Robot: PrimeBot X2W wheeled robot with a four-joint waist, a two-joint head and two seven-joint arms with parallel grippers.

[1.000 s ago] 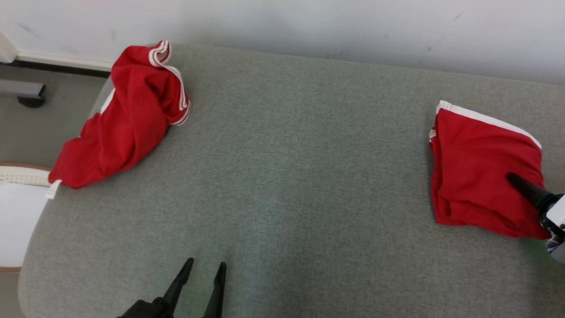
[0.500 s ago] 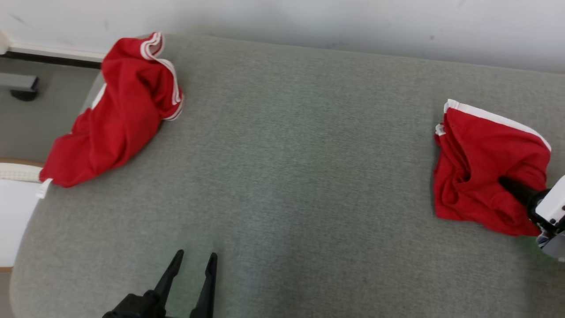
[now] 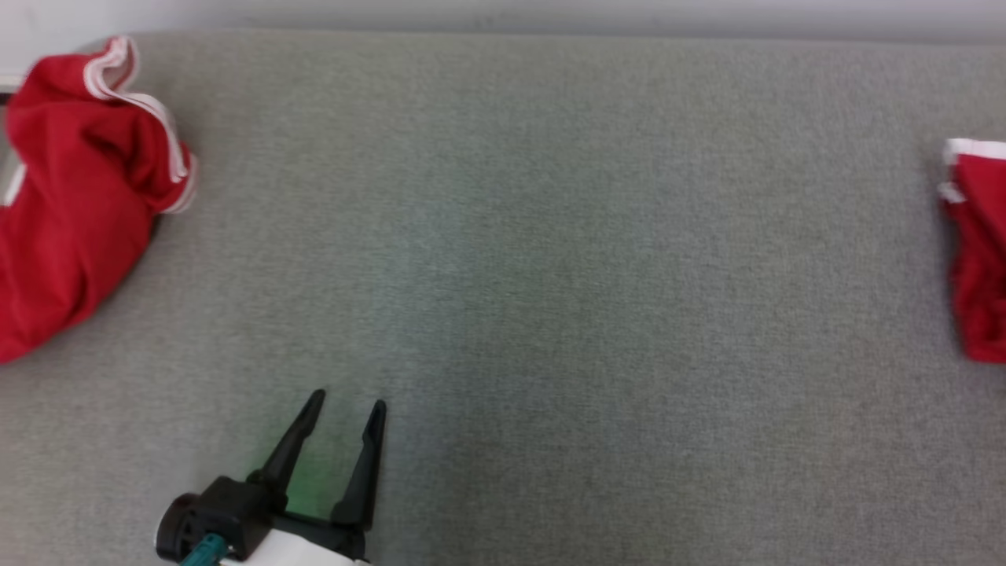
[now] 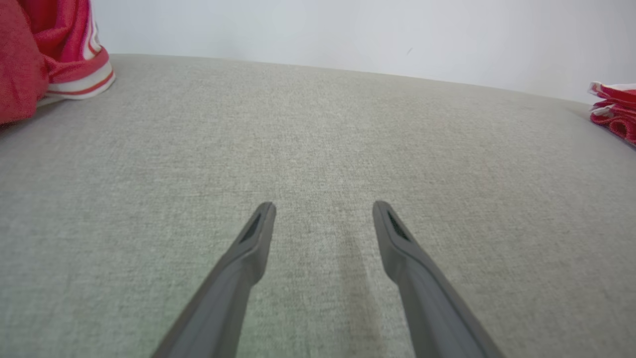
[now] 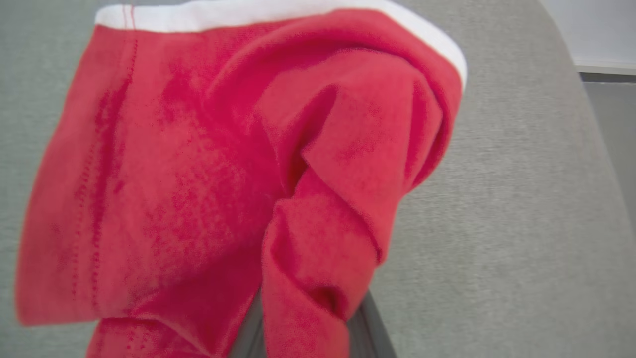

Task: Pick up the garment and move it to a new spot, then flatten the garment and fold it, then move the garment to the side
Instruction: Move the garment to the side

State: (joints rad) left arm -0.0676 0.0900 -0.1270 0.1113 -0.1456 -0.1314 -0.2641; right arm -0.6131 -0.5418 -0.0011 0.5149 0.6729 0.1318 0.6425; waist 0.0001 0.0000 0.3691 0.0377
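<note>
While right gripper (image 5: 307, 318) pinches garment (image 5: 198, 174) near cushion edge (image 5: 579, 124), left gripper (image 3: 346, 399) gapes empty.

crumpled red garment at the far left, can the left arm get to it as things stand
Probably yes: the left gripper stands open above bare grey cushion, and nothing lies between it and the crumpled red garment.

In the head view, the right edge cuts off most of the red garment (image 3: 978, 251), and the left edge clips the second red garment (image 3: 71, 212). In the right wrist view, the blurred red garment covers the right end effector (image 5: 308, 323), hiding its tips.
</note>
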